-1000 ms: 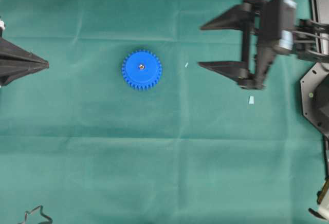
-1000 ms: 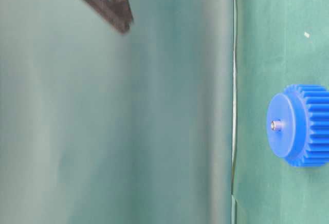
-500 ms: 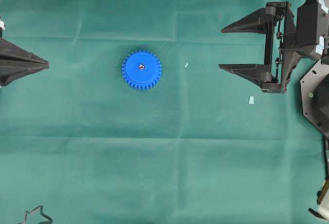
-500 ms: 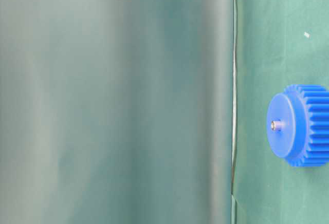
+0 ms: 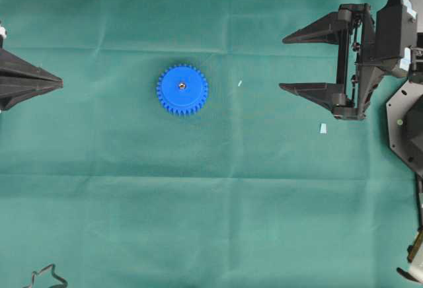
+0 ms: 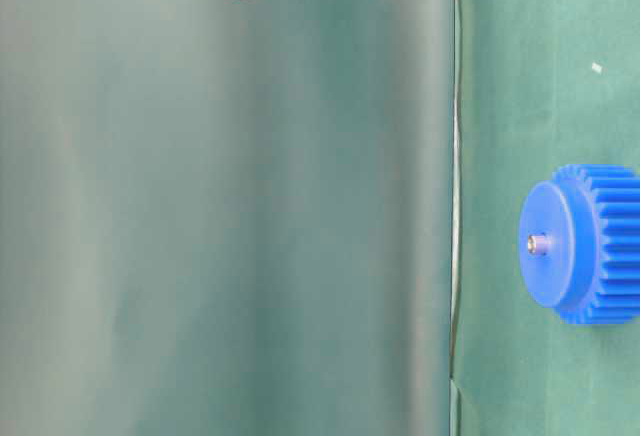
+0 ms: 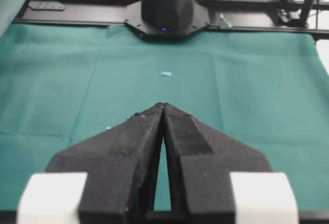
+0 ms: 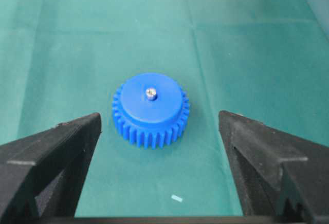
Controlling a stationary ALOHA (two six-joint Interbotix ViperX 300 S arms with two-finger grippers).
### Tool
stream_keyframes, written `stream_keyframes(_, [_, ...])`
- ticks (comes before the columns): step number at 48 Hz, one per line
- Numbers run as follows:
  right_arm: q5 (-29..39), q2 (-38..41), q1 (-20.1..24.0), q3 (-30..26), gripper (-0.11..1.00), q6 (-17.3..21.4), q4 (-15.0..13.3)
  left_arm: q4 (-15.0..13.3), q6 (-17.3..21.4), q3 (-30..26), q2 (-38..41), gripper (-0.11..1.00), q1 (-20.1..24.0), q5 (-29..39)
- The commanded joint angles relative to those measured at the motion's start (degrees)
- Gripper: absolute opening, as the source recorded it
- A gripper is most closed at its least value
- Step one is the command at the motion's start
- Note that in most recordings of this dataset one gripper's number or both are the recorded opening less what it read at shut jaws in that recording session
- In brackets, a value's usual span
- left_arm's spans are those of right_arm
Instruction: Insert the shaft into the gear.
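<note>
The shaft [image 8: 150,93] stands upright in the centre hole of the blue gear [image 5: 182,90], which lies flat on the green-clothed tabletop [image 5: 211,222]. At three o'clock the right gripper [image 5: 282,63] hangs with fingers spread; at nine o'clock the left gripper [image 5: 61,83] keeps its fingers pressed together.

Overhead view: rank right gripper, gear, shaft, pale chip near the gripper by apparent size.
1. right gripper, though it may sit nearer the camera
2. gear
3. pale chip
4. shaft, just a speck at the gear's centre
</note>
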Motion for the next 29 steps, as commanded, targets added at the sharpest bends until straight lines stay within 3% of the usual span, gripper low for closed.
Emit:
stream_keyframes(1, [-0.70, 0.00, 0.09, -0.62, 0.94, 0.09, 0.09, 0.18, 0.09, -1.58, 0.26, 0.00, 0.09, -0.26])
stream_keyframes(29, [-0.70, 0.09, 0.09, -0.62, 0.94, 0.09, 0.09, 0.18, 0.09, -1.58, 0.26, 0.00, 0.00, 0.09])
